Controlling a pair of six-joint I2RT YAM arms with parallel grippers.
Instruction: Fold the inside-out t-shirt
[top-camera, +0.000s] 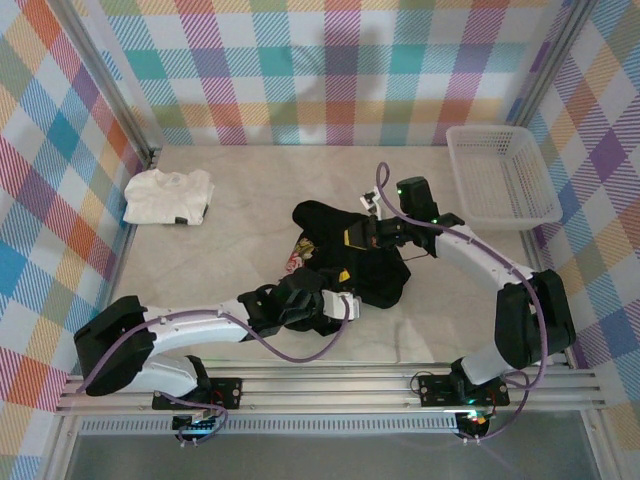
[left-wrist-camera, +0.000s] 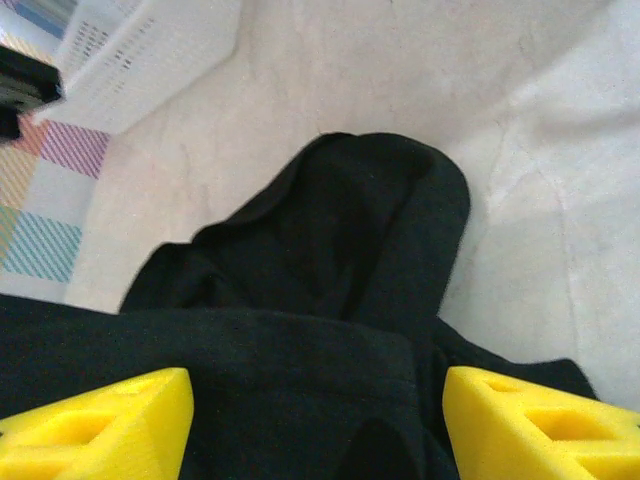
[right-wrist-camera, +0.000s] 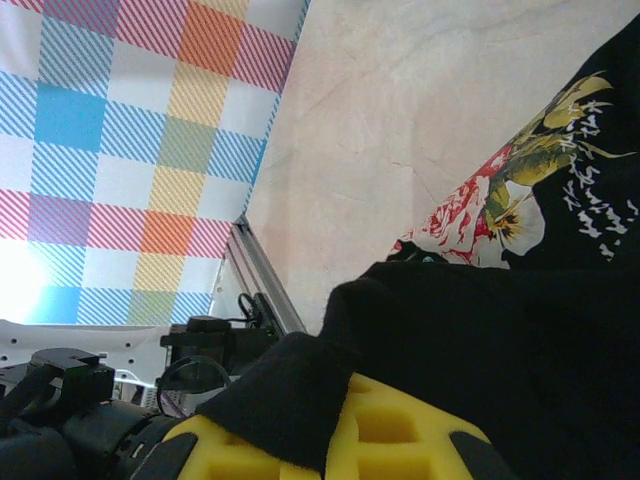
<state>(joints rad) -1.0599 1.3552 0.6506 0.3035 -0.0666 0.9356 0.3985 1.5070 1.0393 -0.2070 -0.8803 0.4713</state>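
STEP: likely spreading stage, inside-out t-shirt bunched at frame centre | RIGHT: right gripper clenched on its upper edge | LEFT: left gripper unclenched, straddling lower edge | NEXT: probably pinch left, draw flat

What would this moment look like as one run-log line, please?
black t-shirt: bunched mid-table, not folded | left gripper: open over its near edge | right gripper: shut on its far side

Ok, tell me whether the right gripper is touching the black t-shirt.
Touching. Right wrist view: black t-shirt wraps over a yellow finger of the shut right gripper.
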